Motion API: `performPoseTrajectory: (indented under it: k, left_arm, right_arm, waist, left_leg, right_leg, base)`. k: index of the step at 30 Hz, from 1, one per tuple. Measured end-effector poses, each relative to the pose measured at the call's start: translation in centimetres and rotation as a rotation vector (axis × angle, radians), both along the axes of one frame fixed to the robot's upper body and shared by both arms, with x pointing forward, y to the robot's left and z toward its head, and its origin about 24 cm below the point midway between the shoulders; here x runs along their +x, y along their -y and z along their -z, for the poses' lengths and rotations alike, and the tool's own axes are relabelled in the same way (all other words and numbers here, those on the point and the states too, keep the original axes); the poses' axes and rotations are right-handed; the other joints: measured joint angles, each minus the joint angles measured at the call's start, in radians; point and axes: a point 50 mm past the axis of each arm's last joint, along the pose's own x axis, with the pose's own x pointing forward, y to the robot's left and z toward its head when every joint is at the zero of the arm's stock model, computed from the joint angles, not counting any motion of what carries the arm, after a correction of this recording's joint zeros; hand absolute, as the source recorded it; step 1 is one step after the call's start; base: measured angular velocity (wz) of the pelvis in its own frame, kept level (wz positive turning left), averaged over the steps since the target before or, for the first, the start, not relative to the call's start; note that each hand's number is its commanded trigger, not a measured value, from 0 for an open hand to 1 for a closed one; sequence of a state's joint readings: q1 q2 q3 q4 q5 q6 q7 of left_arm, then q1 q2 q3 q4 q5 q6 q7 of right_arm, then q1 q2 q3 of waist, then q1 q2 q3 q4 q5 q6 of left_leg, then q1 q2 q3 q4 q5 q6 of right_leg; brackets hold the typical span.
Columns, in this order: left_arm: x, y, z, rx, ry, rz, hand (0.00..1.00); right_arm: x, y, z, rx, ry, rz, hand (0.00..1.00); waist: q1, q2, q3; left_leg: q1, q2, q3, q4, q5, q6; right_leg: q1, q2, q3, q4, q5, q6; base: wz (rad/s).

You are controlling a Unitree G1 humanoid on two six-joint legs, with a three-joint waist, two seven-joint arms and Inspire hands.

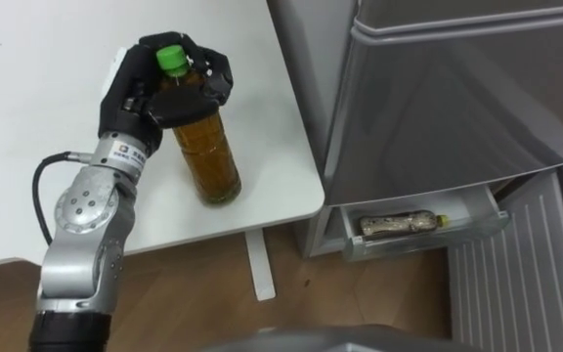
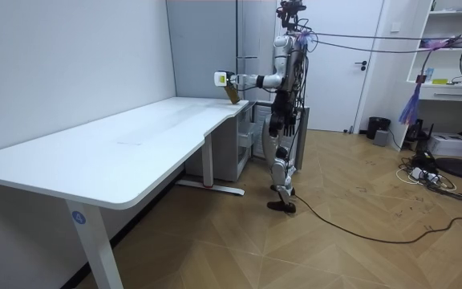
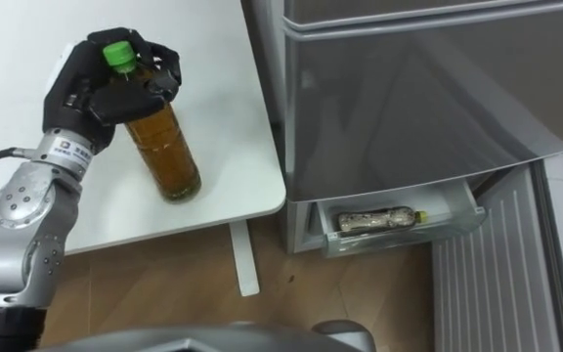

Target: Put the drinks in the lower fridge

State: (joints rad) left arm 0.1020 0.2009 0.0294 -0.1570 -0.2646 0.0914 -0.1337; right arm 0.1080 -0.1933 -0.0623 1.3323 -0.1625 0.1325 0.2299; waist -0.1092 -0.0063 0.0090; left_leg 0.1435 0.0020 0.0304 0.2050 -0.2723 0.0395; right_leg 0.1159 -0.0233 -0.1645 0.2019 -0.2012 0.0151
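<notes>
Left hand (image 1: 130, 96) curled tight round shoulder of tea bottle (image 1: 211, 156); fingers hide neck below green cap. You can't tell if base touches white table (image 1: 47, 147) or hangs just above it, near table's right front corner. Bottle clear, amber-brown liquid. Cap up, long axis near vertical, top leaning slightly left. Further right, grey fridge (image 1: 457, 98), lower part open, cut off by frame edge. Second bottle (image 1: 399, 224) lies sideways in white bin (image 1: 482, 233), cap pointing right, contents hard to make out.

office-like room: white desk (image 2: 135, 148), fridge (image 3: 409, 98), shelf (image 2: 451, 90).
</notes>
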Motion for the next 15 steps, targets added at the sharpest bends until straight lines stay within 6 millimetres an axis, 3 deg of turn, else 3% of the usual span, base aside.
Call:
performPoseTrajectory:
  k: [6, 13, 15]
  left_arm:
    - [0.1, 0.1, 0.3, -0.009, -0.01, -0.006, 1.0]
    - [0.8, 0.5, 0.5, -0.018, -0.015, 0.007, 1.0]
    - [1.1, 0.8, 0.2, -0.025, -0.004, 0.01, 1.0]
  right_arm:
    - [0.3, -0.1, 0.0, -0.007, 0.012, -0.004, 0.0]
    - [3.0, 0.3, -0.3, -0.046, 0.074, -0.109, 0.0]
    - [4.1, 0.4, -0.5, -0.059, 0.107, -0.186, 0.0]
  waist:
    - [0.0, 0.004, 0.0012]
    - [0.028, 0.02, 0.0061]
    - [0.033, 0.029, 0.0018]
  left_leg:
    - [0.003, 0.0, 0.0, 0.0, 0.0, 0.0]
    - [0.001, 0.004, 0.018, -0.008, 0.0, 0.0]
    - [-0.014, 0.003, 0.02, -0.001, 0.002, -0.001]
  right_leg:
    - [0.004, 0.0, -0.001, 0.001, 0.0, 0.0]
    - [-0.007, 0.004, 0.015, 0.004, 0.001, -0.002]
    - [-0.025, 0.002, 0.016, 0.01, 0.002, -0.003]
  base:
    - [0.0]
    - [-0.05]
    - [-0.06]
